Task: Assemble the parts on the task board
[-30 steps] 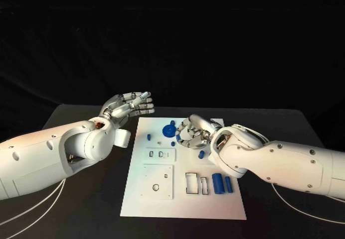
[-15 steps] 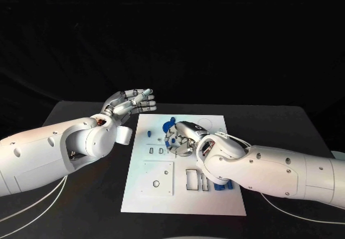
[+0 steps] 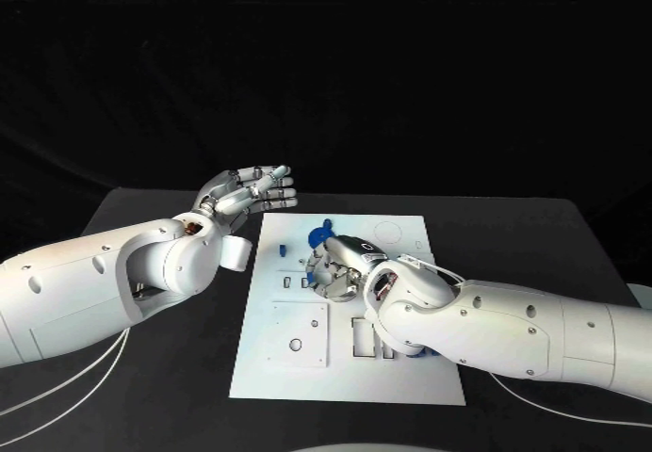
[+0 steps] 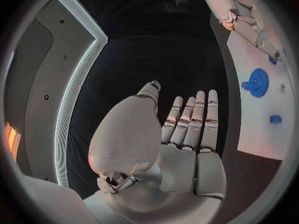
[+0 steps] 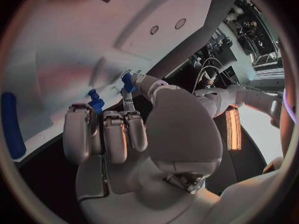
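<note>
The white task board (image 3: 279, 372) lies in the middle of the black table. On its far part stands a blue gear (image 3: 322, 235) (image 4: 256, 79), with a small blue peg (image 3: 282, 251) (image 4: 274, 119) to its left. My right hand (image 3: 343, 270) (image 5: 124, 134) hovers low over the board's middle with its fingers curled. It pinches a small blue part (image 5: 127, 81) between thumb and a finger. A second small blue part (image 5: 95, 101) lies by its fingertips. My left hand (image 3: 250, 194) (image 4: 181, 139) is raised off the board's far left corner, fingers straight and empty.
A long blue cylinder (image 5: 12, 124) lies on the board beside my right hand. Rectangular cut-outs (image 3: 297, 339) mark the board's near middle. My right forearm (image 3: 503, 325) crosses the board's near right. Bare black table (image 3: 163, 212) surrounds the board.
My right arm has swung left and nearer across the board, now covering the blue cylinders at the near right. Its hand moved from beside the gear toward the board's middle. The left hand barely moved.
</note>
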`<control>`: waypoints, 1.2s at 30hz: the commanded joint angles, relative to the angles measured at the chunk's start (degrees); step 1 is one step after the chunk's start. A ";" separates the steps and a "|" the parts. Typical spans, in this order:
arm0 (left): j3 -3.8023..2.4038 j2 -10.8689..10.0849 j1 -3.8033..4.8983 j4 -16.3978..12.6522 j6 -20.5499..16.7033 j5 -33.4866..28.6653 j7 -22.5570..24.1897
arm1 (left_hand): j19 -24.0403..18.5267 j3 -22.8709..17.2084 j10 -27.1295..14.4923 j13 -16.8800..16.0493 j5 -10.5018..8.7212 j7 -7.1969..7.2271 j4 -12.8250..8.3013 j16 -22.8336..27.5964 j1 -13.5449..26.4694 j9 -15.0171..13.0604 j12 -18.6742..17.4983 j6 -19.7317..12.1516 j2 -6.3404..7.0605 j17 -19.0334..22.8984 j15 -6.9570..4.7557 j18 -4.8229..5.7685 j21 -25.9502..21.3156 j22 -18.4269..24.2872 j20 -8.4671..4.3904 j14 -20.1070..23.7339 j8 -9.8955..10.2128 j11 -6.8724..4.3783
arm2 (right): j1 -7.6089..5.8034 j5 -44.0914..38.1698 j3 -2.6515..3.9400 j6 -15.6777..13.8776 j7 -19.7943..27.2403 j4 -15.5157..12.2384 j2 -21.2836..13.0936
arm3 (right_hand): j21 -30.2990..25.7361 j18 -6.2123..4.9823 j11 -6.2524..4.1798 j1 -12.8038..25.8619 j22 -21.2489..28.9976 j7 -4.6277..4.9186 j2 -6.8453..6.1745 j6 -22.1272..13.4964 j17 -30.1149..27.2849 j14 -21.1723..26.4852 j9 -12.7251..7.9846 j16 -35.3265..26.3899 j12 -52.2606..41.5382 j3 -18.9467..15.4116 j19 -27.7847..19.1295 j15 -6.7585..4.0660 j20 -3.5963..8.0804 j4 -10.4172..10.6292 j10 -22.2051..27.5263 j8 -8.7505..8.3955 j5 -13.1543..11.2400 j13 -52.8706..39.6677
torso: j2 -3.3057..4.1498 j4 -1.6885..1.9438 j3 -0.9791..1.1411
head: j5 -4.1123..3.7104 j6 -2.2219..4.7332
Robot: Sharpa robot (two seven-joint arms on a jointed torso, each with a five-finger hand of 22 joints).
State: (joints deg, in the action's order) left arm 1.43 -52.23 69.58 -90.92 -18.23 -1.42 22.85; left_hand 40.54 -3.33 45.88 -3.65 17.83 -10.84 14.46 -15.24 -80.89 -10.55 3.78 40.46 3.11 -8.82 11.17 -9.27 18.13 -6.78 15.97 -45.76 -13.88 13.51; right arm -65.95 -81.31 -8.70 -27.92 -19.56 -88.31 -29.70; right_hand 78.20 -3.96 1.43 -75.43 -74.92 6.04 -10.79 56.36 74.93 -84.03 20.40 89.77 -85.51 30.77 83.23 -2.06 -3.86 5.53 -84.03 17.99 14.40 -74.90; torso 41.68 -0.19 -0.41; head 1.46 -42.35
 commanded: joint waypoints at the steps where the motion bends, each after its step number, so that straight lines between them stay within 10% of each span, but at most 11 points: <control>1: -0.03 0.09 0.02 -0.17 0.98 0.05 0.11 | -0.39 0.26 -0.34 0.08 -0.21 -4.57 0.04 0.34 -0.16 -0.10 -0.18 -0.39 -0.28 -0.03 -0.02 -0.15 -0.29 0.10 0.20 0.50 -0.37 0.03 | 0.18 -1.65 -0.03 0.63 -0.73 0.21 0.30 | -0.06 0.72 0.01 0.75 -5.71 -0.15 -0.16 0.29 15.07 -5.97 2.70 0.23 0.19 0.22 0.36 -0.25 0.02 0.25 -1.03 0.12 -0.50 -8.42 | 0.02 0.02 -0.03 | 0.16 -0.12; 36: -0.01 -0.05 0.02 -0.07 1.38 0.21 -0.36 | -0.43 0.40 -0.68 0.10 -0.26 -4.58 0.07 0.48 -0.23 -0.12 -0.20 -0.45 -0.32 -0.04 0.01 -0.12 -0.31 0.17 0.20 0.65 -0.43 0.05 | 1.05 -6.85 -0.10 -0.84 -3.22 0.78 0.47 | -0.41 0.66 -0.04 2.50 -5.61 -0.18 -1.80 -0.08 15.07 -5.97 2.90 0.23 0.52 -0.30 0.28 -0.31 0.08 0.25 -0.73 -0.34 -2.02 -8.03 | 0.00 -0.04 0.03 | 0.35 -0.69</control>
State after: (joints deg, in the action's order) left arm 1.45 -52.34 69.57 -90.89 -17.94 -1.38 22.33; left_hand 40.33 -3.33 45.46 -3.65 17.83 -10.84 14.46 -15.01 -80.89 -10.59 3.78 40.46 3.11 -8.82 11.18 -9.27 18.13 -6.65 16.18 -45.34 -14.09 13.52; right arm -64.98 -86.60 -8.77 -28.76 -22.12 -87.57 -29.20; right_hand 77.99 -3.95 1.43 -73.35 -74.95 5.81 -12.60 56.58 74.91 -84.03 23.31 89.77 -85.26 30.44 83.21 -2.06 -3.88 5.86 -84.03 17.83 12.49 -74.94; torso 41.67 -0.19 -0.41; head 1.79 -43.00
